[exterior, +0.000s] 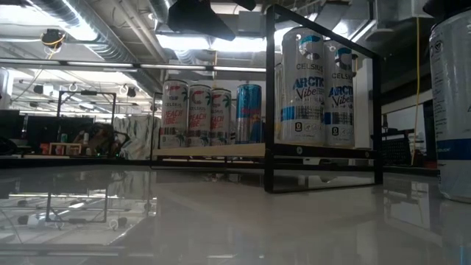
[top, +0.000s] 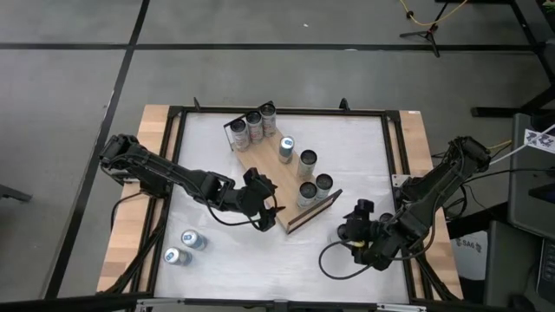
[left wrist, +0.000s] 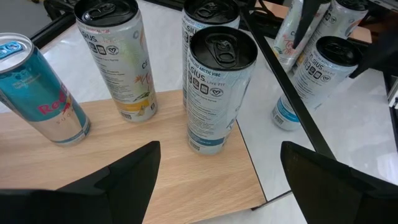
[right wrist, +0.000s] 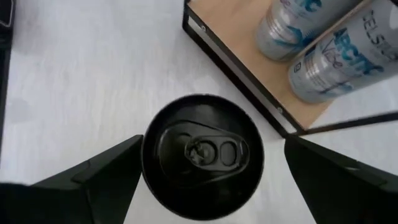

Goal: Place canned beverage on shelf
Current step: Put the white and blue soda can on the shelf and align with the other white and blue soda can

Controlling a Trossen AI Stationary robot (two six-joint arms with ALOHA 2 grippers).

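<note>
A canned beverage [right wrist: 202, 155] is seen directly beneath the right end effector [right wrist: 205, 171], standing upright on the white table [top: 347, 147]. Its top is black, with the pull tab and the opening visible, and it lies between the two dark fingers [right wrist: 99, 180], which are spread wide on either side without touching it. Just ahead of this end effector, the black-framed corner of the shelf [right wrist: 242, 37] is found, close to the can but apart from it. The shelf is a long light-brown wooden board with thin black wire rails at its short ends, set diagonally on the table.

The left end effector [top: 263, 206] is held over the near end of the shelf, its fingers [left wrist: 124, 180] spread apart and empty. Just ahead of it, two white-and-blue Celsius cans [left wrist: 217, 87] are standing upright on the board, one behind the other, with a yellow-marked can [left wrist: 118, 56] and a blue Red Bull can [left wrist: 40, 93] beside them. At the shelf's far end, three more cans [top: 253, 126] are grouped together. Behind the left end effector, two loose cans [top: 184, 246] are standing on the table, well apart from the shelf.
</note>
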